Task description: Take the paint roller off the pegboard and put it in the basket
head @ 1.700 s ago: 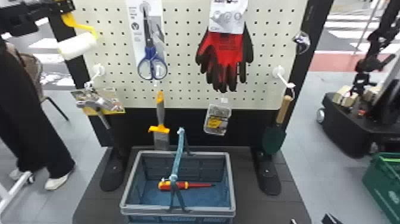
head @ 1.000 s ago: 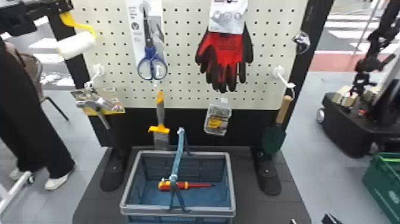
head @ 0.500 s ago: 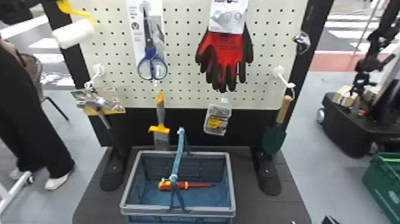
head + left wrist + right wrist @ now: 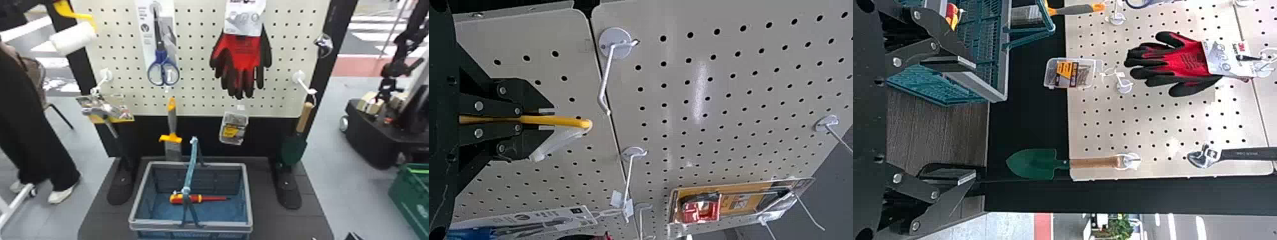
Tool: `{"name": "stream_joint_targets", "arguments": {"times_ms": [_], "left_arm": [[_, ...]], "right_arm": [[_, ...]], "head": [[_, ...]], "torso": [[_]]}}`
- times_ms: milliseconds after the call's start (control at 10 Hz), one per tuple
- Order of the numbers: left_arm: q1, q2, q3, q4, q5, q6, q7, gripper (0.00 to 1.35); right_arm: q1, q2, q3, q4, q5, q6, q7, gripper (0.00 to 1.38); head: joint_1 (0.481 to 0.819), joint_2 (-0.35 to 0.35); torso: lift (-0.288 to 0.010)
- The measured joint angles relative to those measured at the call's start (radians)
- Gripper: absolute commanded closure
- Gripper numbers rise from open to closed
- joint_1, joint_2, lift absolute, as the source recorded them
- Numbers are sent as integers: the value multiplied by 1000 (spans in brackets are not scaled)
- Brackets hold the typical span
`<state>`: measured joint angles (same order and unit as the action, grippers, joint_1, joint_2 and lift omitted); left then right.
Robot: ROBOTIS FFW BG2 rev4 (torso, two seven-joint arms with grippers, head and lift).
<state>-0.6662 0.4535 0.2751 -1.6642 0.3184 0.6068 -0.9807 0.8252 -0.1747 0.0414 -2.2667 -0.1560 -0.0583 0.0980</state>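
At the head view's upper left is my left gripper (image 4: 16, 14), partly cut off, beside the yellow frame (image 4: 71, 12) of the paint roller, whose white sleeve (image 4: 72, 37) is in front of the pegboard's left post. In the left wrist view my left gripper (image 4: 551, 120) is shut on the roller's yellow frame (image 4: 569, 121), clear of the nearby white hooks. The blue-grey basket (image 4: 191, 228) stands on the dark base, its handle upright. My right gripper (image 4: 333, 237) is at the bottom edge; in the right wrist view the right gripper (image 4: 974, 120) is open and holds nothing.
A red screwdriver (image 4: 210, 198) lies in the basket. Scissors (image 4: 162, 68), gloves (image 4: 241, 57), a putty knife (image 4: 172, 123), a clear box (image 4: 234, 127) and a trowel (image 4: 293, 150) hang on the pegboard (image 4: 198, 57). Hooks and a metal tool (image 4: 102, 108) jut out at left.
The roller has moved left and a little upward in my left gripper, from near the pegboard's left edge. My right gripper's visible tips have stayed in place at the bottom edge.
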Motion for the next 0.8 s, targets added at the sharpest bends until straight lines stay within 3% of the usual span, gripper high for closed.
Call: {"name": "stream_joint_targets", "arguments": {"times_ms": [100,200,300,500,800], "left_arm": [[56,-6,33,-54,10,1,34,1216],[146,-23,79,-154,22,11,118,1216],[236,-53,124,-260,29,22,195,1216],[427,-148,211,-459,119,21,344,1216],[648,-305,300,-620,201,-56,410,1216]], "right_arm": [[0,0,0,-1,0,0,0,498],[0,0,0,-2,1,1,-1,498],[2,0,0,-2,0,1,-1,498],[3,0,0,-3,0,2,-1,498],[4,0,0,-3,-2,3,-1,498]], "head": [[549,0],[549,0],[549,0],[549,0],[549,0]], "torso": [[-100],[-100],[-100],[-100],[-100]]}}
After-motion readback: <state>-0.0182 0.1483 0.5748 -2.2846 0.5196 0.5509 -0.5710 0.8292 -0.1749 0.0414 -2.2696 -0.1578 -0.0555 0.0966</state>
